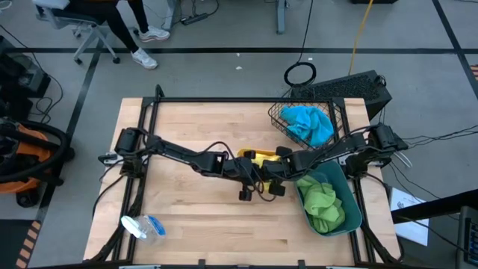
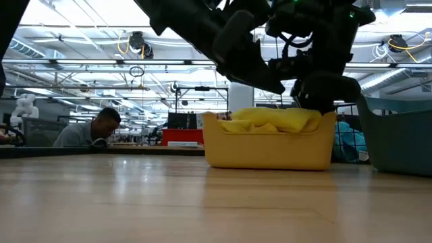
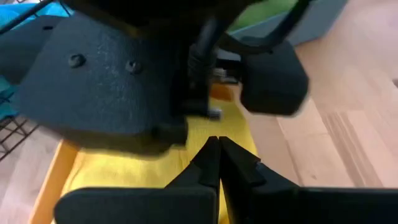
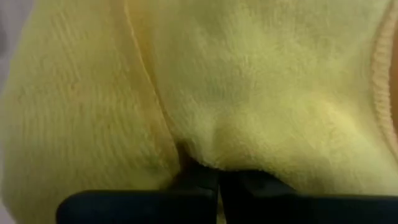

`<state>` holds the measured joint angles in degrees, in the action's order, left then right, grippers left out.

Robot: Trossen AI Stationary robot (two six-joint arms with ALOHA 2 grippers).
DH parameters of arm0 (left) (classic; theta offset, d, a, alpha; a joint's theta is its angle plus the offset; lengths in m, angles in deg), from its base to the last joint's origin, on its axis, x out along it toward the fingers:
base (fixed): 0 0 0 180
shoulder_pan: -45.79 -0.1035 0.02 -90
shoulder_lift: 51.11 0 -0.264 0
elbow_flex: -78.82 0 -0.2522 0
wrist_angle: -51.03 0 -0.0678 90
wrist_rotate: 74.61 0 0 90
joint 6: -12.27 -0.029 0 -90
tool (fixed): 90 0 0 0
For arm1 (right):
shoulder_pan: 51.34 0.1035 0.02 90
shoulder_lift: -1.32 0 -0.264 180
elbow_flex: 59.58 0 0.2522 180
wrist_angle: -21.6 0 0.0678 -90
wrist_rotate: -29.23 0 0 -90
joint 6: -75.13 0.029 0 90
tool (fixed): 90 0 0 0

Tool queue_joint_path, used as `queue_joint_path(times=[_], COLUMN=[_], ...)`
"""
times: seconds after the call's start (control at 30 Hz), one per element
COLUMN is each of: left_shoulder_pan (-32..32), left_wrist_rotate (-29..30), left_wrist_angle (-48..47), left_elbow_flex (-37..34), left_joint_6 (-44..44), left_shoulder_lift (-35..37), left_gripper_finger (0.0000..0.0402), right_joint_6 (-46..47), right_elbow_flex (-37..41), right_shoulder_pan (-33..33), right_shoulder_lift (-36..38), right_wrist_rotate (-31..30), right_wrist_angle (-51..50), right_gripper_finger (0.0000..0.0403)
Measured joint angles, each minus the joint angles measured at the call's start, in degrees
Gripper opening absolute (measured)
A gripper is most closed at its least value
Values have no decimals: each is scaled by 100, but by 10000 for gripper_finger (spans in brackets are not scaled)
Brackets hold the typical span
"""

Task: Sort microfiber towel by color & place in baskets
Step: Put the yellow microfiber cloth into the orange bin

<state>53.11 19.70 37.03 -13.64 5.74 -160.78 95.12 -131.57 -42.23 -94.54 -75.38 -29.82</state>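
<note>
A yellow towel (image 2: 277,120) lies heaped in the shallow orange bin (image 2: 270,152) at the table's middle. My right gripper (image 4: 217,177) comes down on it from the right, shut, its tips sunk in the cloth. My left gripper (image 3: 217,144) reaches in from the left, slanting down, shut, its tips just over the same towel (image 3: 149,171) and close to the right arm's wrist. In the high view both grippers (image 1: 263,170) (image 1: 279,158) hide most of the bin. My left gripper: whether its shut tips touch the yellow towel, I cannot tell. My right gripper pushes its shut fingertips (image 4: 199,177) steeply down into the towel's top (image 4: 205,146). The cloth dents and creases around them. Whether a fold sits between the fingers is hidden. The towel rests in the bin.
A black wire basket (image 1: 295,133) at the back right holds a blue towel (image 1: 310,123). A dark teal bin (image 1: 351,198) at the front right holds a green towel (image 1: 323,202). A blue and white object (image 1: 142,226) lies at the front left. A person (image 2: 91,128) sits beyond the table.
</note>
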Motion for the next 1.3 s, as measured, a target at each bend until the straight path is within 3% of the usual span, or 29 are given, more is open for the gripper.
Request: queue_joint_path(times=[0.57,1.3], left_shoulder_pan=[-263,-482], left_wrist_rotate=[37,-119], left_wrist_angle=[-156,-12], left_elbow_flex=[-39,-278], left_joint_6=[-121,63], left_shoulder_lift=[-276,-361], left_gripper_finger=[8,8], right_joint_6=[134,-59], right_elbow_flex=[-247,-235], right_shoulder_pan=[4,107], right_shoulder_lift=[9,7], right_wrist_rotate=[-7,-4], right_wrist_angle=[-1051,-1015], right_gripper_finger=[0,0])
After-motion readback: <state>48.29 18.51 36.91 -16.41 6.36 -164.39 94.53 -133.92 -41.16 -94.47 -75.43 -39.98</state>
